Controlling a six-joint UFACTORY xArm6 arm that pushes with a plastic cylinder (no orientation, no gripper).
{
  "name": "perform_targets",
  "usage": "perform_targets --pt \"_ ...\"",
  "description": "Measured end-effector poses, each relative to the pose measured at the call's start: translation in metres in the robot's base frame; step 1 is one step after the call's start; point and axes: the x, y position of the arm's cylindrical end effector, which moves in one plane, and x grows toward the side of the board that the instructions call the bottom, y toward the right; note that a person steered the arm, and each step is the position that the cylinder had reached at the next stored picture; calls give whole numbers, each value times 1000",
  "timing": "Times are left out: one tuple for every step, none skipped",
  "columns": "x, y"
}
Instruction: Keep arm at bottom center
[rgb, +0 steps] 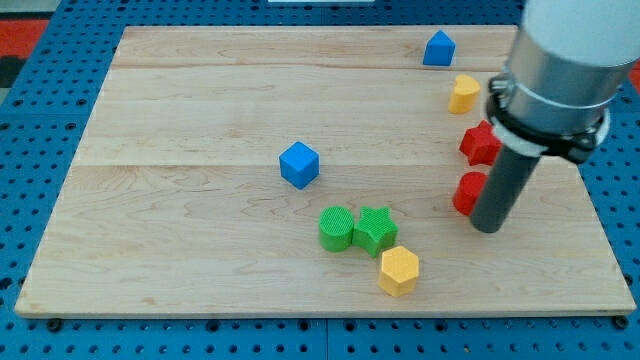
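My tip (486, 228) rests on the wooden board (200, 250) at the view's right, touching or just beside the right side of a red cylinder (466, 193). A red star-like block (481, 143) sits just above it, partly hidden by the rod. A yellow heart-shaped block (463, 94) and a blue house-shaped block (438, 48) lie higher up on the right. A blue cube (299, 164) sits near the middle. A green cylinder (336, 228), a green star (375, 229) and a yellow hexagon (399, 270) cluster at the bottom centre, left of the tip.
The arm's grey body (560, 70) fills the view's upper right corner and hides that part of the board. A blue pegboard (40, 150) surrounds the board on all sides.
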Motion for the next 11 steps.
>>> perform_targets --pt "4 -1" --pt "1 -61" --pt "-4 -89" --pt "-25 -68" --pt "-32 -41" --pt "-23 -40" --pt "-23 -37" --pt "-20 -23" --pt "12 -25" --pt "82 3" --pt "92 -58"
